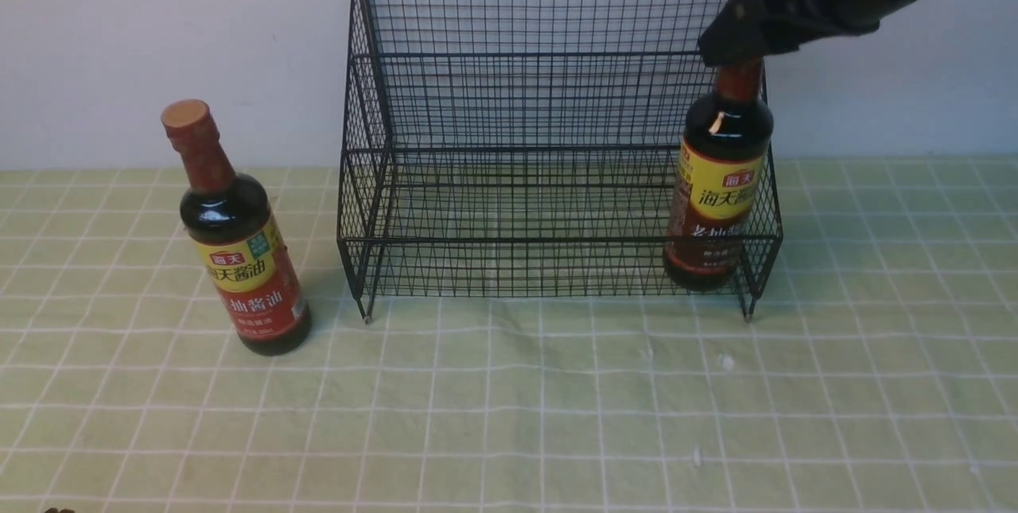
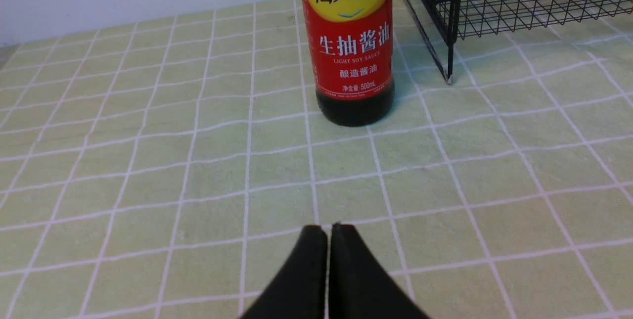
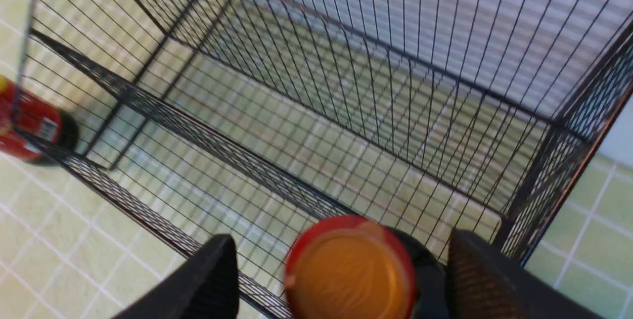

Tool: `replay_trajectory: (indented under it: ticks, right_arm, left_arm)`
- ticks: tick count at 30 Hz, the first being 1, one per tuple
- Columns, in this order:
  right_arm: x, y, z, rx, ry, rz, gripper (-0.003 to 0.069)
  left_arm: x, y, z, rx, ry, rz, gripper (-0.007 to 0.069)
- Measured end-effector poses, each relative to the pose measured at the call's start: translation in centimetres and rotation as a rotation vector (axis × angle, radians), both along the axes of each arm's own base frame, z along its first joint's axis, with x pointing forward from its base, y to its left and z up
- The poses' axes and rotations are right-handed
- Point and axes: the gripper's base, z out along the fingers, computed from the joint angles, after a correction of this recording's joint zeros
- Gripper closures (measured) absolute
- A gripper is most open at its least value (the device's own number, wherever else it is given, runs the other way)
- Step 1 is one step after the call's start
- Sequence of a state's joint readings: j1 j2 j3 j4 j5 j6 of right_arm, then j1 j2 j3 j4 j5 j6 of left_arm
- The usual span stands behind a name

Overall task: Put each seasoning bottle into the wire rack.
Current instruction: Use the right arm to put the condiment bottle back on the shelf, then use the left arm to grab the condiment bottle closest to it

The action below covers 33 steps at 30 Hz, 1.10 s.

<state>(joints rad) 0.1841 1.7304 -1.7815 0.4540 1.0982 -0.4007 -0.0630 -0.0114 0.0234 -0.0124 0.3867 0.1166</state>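
One seasoning bottle (image 1: 720, 187) stands upright inside the wire rack (image 1: 541, 99), at the right end of its lower front tier. My right gripper (image 1: 736, 36) is at its neck and hides the cap in the front view. In the right wrist view the gripper (image 3: 341, 237) is open, its fingers (image 3: 474, 269) apart on either side of the tan cap (image 3: 348, 269), with gaps. The other seasoning bottle (image 1: 238, 258) stands on the cloth left of the rack. It is at the top of the left wrist view (image 2: 351, 52), ahead of my left gripper (image 2: 329, 230), which is shut and empty.
A green checked cloth (image 1: 509, 402) covers the table. A white wall (image 1: 159, 36) stands close behind the rack. The rack's front left foot (image 2: 449, 79) is just beside the left bottle. The left arm does not show in the front view.
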Motion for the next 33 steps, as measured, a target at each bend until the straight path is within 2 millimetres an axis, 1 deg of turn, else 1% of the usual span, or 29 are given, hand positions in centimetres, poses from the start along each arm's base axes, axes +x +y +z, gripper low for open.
replay_trajectory:
  ticks: [2,3,4,5,6,7,8,9,10,12,13,14,15,16,17,18,19,20,21,23,24,26,28,29,30,32,33]
  right_arm:
    - [-1.3,-0.4,2.0,0.013,-0.052,-0.023,0.0134]
    - [-1.6,-0.4,2.4,0.018,-0.062,-0.028,0.0134]
    - [-2.8,-0.9,4.1,0.025,-0.119,-0.060,0.0132]
    - [-3.0,-1.0,4.6,0.028,-0.134,-0.069,0.0132]
    - [-3.7,-1.2,5.4,0.032,-0.161,-0.084,0.0132]
    - [-4.9,-1.7,6.9,0.041,-0.211,-0.113,0.0136]
    - [-5.6,-1.9,7.7,0.048,-0.239,-0.130,0.0143]
    - [-6.9,-2.3,9.0,0.063,-0.275,-0.151,0.0156]
    - [-7.4,-2.4,9.4,0.074,-0.281,-0.163,0.0163]
    - [-10.9,-3.3,12.2,0.124,-0.349,-0.215,0.0237]
    - [-11.5,-3.4,12.6,0.133,-0.361,-0.221,0.0253]
    - [-13.7,-4.0,14.1,0.151,-0.411,-0.239,0.0319]
    - [-15.1,-4.3,14.8,0.153,-0.444,-0.248,0.0363]
    - [-16.8,-4.8,15.8,0.157,-0.485,-0.260,0.0421]
    - [-18.5,-5.3,16.6,0.156,-0.524,-0.273,0.0483]
    - [-19.2,-5.4,16.9,0.158,-0.538,-0.275,0.0508]
    - [-21.5,-6.2,17.7,0.151,-0.580,-0.302,0.0587]
    - [-23.2,-6.7,18.1,0.146,-0.601,-0.322,0.0622]
    - [-24.8,-7.2,18.4,0.141,-0.619,-0.344,0.0643]
    - [-28.0,-8.2,18.6,0.148,-0.644,-0.394,0.0662]
    - [-29.2,-8.7,18.5,0.146,-0.654,-0.418,0.0666]
    - [-32.2,-9.6,17.5,0.153,-0.675,-0.465,0.0669]
    - [-34.0,-10.2,15.6,0.146,-0.677,-0.492,0.0670]
    - [-34.9,-10.5,14.3,0.141,-0.682,-0.500,0.0670]
    - [-35.6,-10.6,12.8,0.140,-0.688,-0.502,0.0670]
    - [-36.9,-10.8,9.4,0.159,-0.704,-0.500,0.0671]
    - [-37.0,-10.8,9.1,0.161,-0.705,-0.500,0.0671]
  left_arm:
    - [0.0,0.0,0.0,0.000,0.000,0.000,0.0634]
    - [0.0,0.0,0.0,0.000,0.000,0.000,0.0634]
    - [0.0,0.0,0.0,0.000,0.000,0.000,0.0634]
    - [0.0,0.0,0.0,0.000,0.000,0.000,0.0634]
    - [0.0,0.0,0.0,0.000,0.000,0.000,0.0634]
    - [0.0,0.0,0.0,0.000,0.000,0.000,0.0634]
    - [0.0,0.0,0.0,0.000,0.000,0.000,0.0634]
    - [0.0,0.0,0.0,0.000,0.000,0.000,0.0634]
    - [0.0,0.0,0.0,0.000,0.000,0.000,0.0634]
    - [0.0,0.0,0.0,0.000,0.000,0.000,0.0634]
    - [0.0,0.0,0.0,0.000,0.000,0.000,0.0634]
    - [0.0,0.0,0.0,0.000,0.000,0.000,0.0634]
    - [0.0,0.0,0.0,0.000,0.000,0.000,0.0634]
    - [0.0,0.0,0.0,0.000,0.000,0.000,0.0634]
    - [0.0,0.0,0.0,0.001,0.000,0.000,0.0634]
    - [0.0,0.0,0.0,0.001,0.000,0.000,0.0634]
    - [0.0,0.0,0.0,0.000,-0.003,0.000,0.0634]
    - [0.0,0.0,0.0,-0.008,-0.005,0.000,0.0634]
    - [0.0,-0.1,0.1,-0.025,-0.013,0.001,0.0634]
    - [0.2,-0.2,0.4,-0.098,-0.050,0.003,0.0634]
    - [0.2,-0.3,0.6,-0.135,-0.070,0.004,0.0634]
    - [0.3,-0.4,1.1,-0.218,-0.118,0.010,0.0634]
    - [0.4,-0.5,1.7,-0.335,-0.174,0.020,0.0634]
    - [0.4,-0.4,2.0,-0.380,-0.199,0.026,0.0634]
    - [0.4,-0.4,2.2,-0.409,-0.218,0.031,0.0634]
    - [0.4,-0.2,2.8,-0.528,-0.284,0.054,0.0634]
    - [0.4,-0.2,2.9,-0.536,-0.292,0.057,0.0634]
